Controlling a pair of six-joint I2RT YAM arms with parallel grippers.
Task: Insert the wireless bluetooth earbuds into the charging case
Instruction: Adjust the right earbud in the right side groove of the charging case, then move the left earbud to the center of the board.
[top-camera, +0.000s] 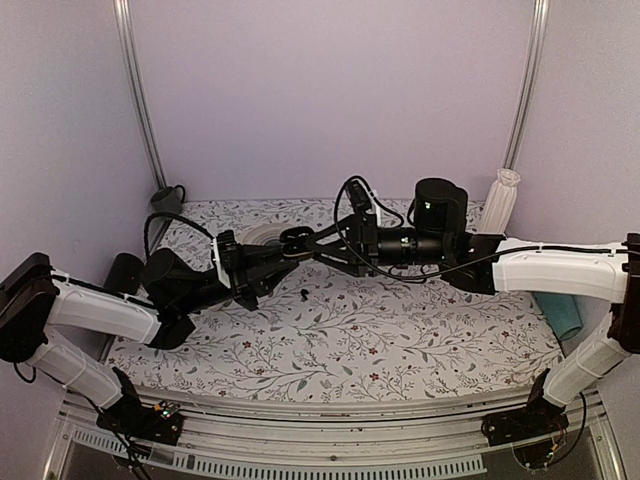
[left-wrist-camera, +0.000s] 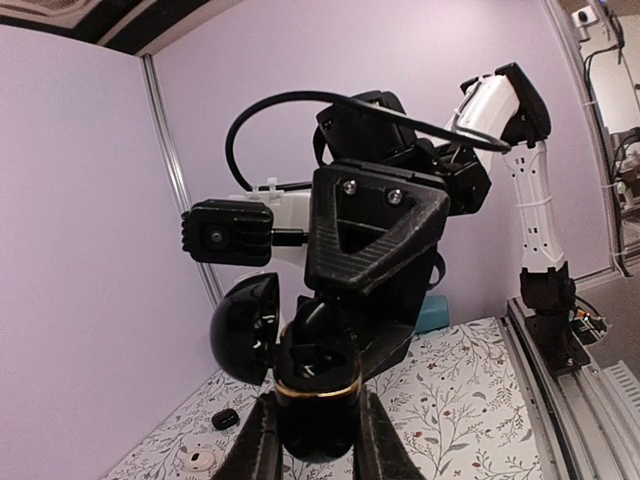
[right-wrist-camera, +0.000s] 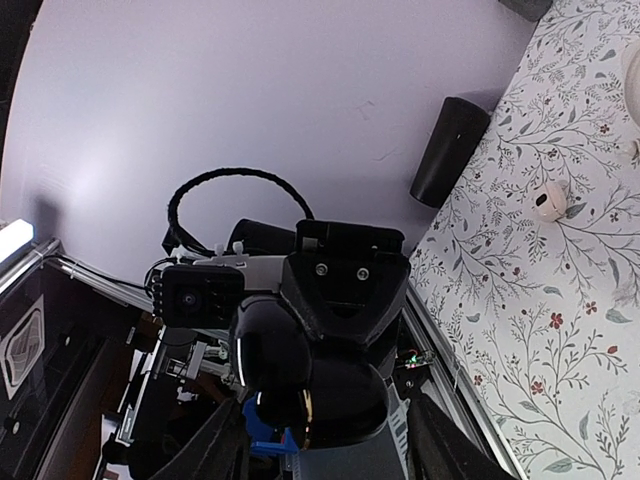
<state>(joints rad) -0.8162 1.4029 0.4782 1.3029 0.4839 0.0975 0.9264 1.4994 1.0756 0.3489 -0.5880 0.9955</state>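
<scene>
Aloft, the left tool (left-wrist-camera: 316, 402) grips the open charging case (left-wrist-camera: 318, 425).

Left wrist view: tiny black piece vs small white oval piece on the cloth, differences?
The tiny black bean-shaped earbud is all dark; the small white oval piece is white with a dark spot. The earbud looks smaller than the white piece. The white piece lies nearer the camera than the earbud. Both lie on the floral cloth.

The left arm (top-camera: 100, 315) and right arm (top-camera: 555, 270) wore white shells over black joints; black cables (right-wrist-camera: 235, 173) looped at each wrist; two screws (left-wrist-camera: 348, 186) studded each black wrist housing.
</scene>
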